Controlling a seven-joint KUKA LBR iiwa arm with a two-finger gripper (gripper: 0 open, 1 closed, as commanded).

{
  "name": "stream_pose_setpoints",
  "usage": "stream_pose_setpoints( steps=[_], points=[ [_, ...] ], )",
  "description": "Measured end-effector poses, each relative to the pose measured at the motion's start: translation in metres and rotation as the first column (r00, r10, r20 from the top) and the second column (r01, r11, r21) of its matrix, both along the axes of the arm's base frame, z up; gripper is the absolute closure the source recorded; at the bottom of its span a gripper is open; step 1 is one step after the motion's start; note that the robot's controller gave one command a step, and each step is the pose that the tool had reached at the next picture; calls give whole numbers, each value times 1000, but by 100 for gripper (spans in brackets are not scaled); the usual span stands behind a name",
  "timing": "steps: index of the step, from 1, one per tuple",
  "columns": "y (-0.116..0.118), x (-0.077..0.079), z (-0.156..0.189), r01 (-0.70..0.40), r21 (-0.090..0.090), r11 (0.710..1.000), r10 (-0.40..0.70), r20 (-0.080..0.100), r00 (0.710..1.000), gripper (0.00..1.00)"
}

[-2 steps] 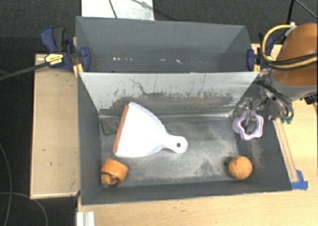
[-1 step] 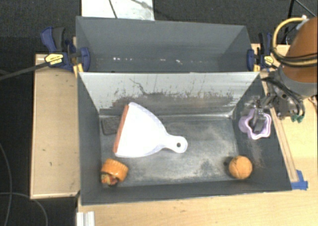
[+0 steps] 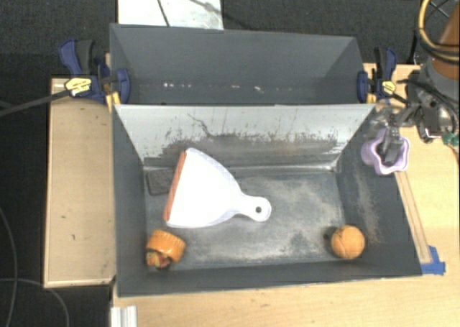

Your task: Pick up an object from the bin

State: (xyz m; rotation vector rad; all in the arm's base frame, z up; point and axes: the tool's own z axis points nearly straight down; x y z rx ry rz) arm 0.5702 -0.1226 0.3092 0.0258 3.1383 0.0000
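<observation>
Seemingly pincer (image 3: 392, 150) tight round lilac blob (image 3: 371, 154).

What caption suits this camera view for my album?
Robot jaws hold a lilac ring above the grey bin's right wall; white scoop inside.

A dark, speckled floor (image 3: 43, 9) like carpet spreads behind and to the left of the grey metal bin (image 3: 237, 52). A pale wooden desk (image 3: 287, 311) shows in front of the bin and along its right side. A black cable (image 3: 29, 105) crosses the floor toward the bin's rear left corner. The light is soft and even.
</observation>
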Motion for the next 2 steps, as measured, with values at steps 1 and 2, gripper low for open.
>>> stream_pose_setpoints(
  steps=[1,2],
  points=[
    [3,3,-20,-33,-4,999,33,13,999,100],
    [-3,-6,-81,-267,-2,964,267,3,964,100]
  ],
)
